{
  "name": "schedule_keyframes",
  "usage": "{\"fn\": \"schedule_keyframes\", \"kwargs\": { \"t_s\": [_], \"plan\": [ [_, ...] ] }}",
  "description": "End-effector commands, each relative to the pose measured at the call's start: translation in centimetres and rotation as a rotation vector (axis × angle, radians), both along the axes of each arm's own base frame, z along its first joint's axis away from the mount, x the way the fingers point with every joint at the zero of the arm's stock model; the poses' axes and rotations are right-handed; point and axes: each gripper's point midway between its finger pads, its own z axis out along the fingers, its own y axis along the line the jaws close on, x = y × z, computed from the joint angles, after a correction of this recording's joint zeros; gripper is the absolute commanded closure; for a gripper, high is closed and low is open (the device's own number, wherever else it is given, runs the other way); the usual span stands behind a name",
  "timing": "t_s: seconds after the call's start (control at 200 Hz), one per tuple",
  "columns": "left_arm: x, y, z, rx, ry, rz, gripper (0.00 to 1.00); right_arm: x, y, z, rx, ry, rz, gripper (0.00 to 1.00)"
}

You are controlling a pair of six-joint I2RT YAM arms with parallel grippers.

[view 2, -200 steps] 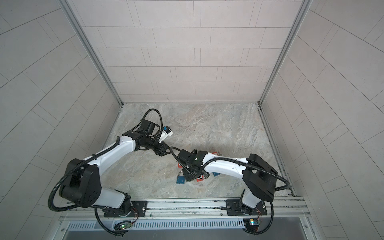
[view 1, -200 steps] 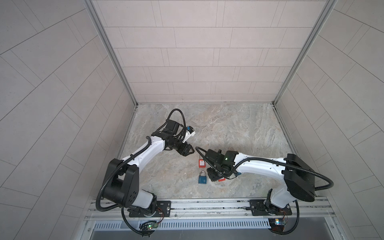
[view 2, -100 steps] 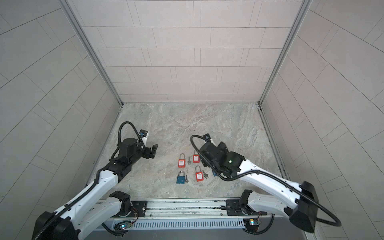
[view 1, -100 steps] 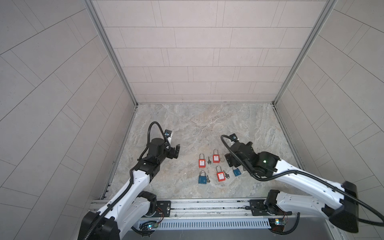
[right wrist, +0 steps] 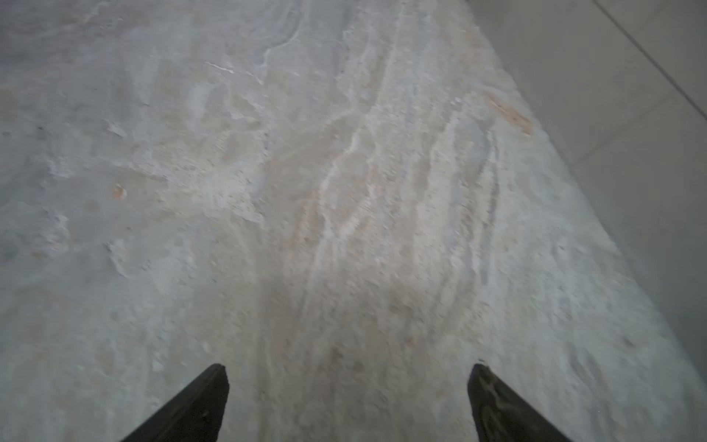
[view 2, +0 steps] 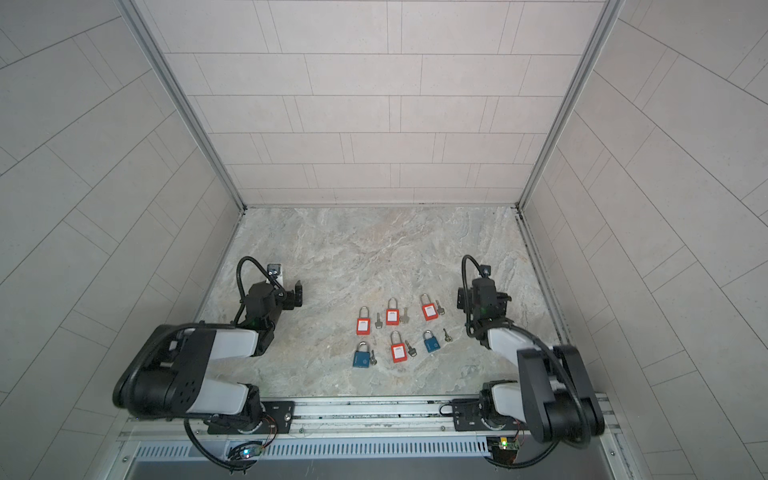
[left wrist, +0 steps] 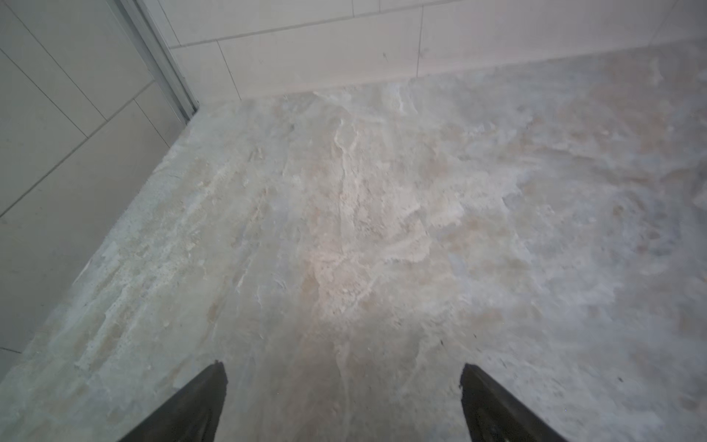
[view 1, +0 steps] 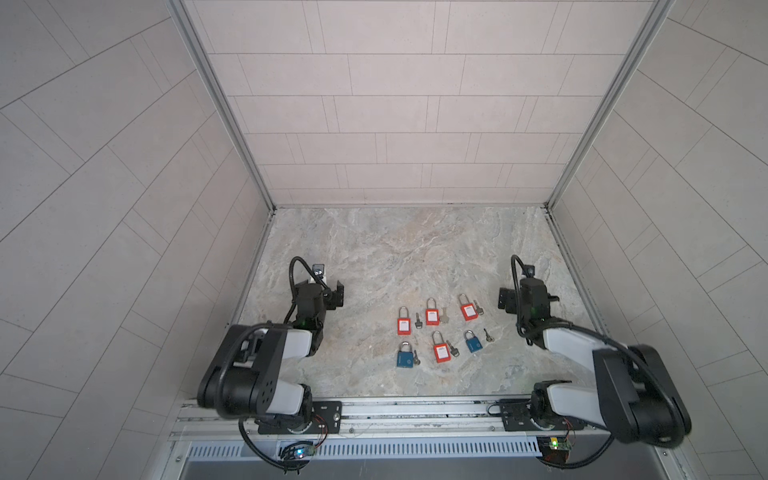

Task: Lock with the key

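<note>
Neither arm is working a lock at this moment. The left gripper [left wrist: 342, 373] and the right gripper [right wrist: 348, 373] each stand with jaws spread wide and nothing between them. Both wrist views show only the bare marble tabletop [view 1: 374, 257]. In both top views the arms sit near the left and right edges of the tabletop, well apart from the work.

Six padlocks lie flat in two rows in the front half of the tabletop, a little right of centre and nearer the right gripper. The back row holds three red padlocks [view 1: 432, 316]. The front row holds a left blue padlock [view 1: 404, 359], a fourth red padlock [view 1: 439, 352] and a right blue padlock [view 1: 473, 344]. Each lock has a small key [view 1: 417, 320] just beside it on its right.

Every lock's long axis runs front to back, with the shackle toward the back edge and the body toward the front edge. The two locks at the right end lean with their shackles slightly leftward. The keys lie roughly parallel to their locks. Whether any shackle is latched is too small to tell.

This reads as a pause with no lock in hand. The next move would likely need one gripper to pinch a thin key off the stone while the other steadies that lock's body. The key tip would then have to line up with the keyway, presumably at the front-facing end of the body.
</note>
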Motion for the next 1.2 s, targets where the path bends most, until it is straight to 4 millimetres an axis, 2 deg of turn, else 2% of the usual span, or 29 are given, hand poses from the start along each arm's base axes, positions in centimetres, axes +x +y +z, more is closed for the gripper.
{"fn": "schedule_keyframes", "kwargs": {
  "t_s": [0.0, 0.11, 0.24, 0.355, 0.43, 0.465, 0.545, 0.66, 0.736, 0.846, 1.191],
  "plan": [
    [0.9, 0.4, 2.5, -0.032, -0.165, 0.005, 0.0, 4.8, 2.9, 2.8, 0.059, -0.067, 0.166, 0.01],
    [1.4, 0.1, 2.1, -0.023, -0.063, -0.01, 0.0, 5.3, 4.2, 2.4, 0.072, -0.043, 0.246, 0.0],
    [2.0, 0.9, 2.3, -0.021, -0.133, 0.035, 0.0, 4.6, 4.4, 2.9, 0.062, -0.082, 0.261, 0.0],
    [1.6, 1.1, 2.2, -0.021, -0.1, 0.054, 0.0, 5.0, 3.9, 2.7, 0.061, -0.062, 0.228, 0.01],
    [1.9, 1.4, 1.7, -0.014, -0.096, 0.067, 0.0, 4.8, 3.6, 2.8, 0.054, -0.072, 0.209, 0.0],
    [2.8, 1.5, 2.2, -0.016, -0.084, 0.08, 0.0, 4.5, 3.3, 2.8, 0.044, -0.078, 0.192, 0.0],
    [3.7, 1.9, 1.6, -0.015, 0.003, 0.113, 0.0, 4.0, 2.0, 3.5, -0.017, -0.106, 0.144, 0.0],
    [3.6, 2.1, 1.5, -0.021, -0.019, 0.115, 0.0, 3.7, 1.2, 4.9, -0.079, -0.188, 0.129, 0.0],
    [3.7, 2.1, 1.8, -0.024, -0.027, 0.115, 0.0, 4.3, 0.8, 4.1, -0.072, -0.182, 0.117, 0.01],
    [3.7, 2.1, 1.7, -0.025, -0.023, 0.115, 0.0, 4.7, 1.3, 2.7, -0.08, -0.178, 0.154, 0.0],
    [3.8, 2.1, 1.5, -0.02, -0.013, 0.117, 0.0, 4.5, 1.4, 1.8, -0.087, -0.192, 0.159, 0.01]
  ]
}}
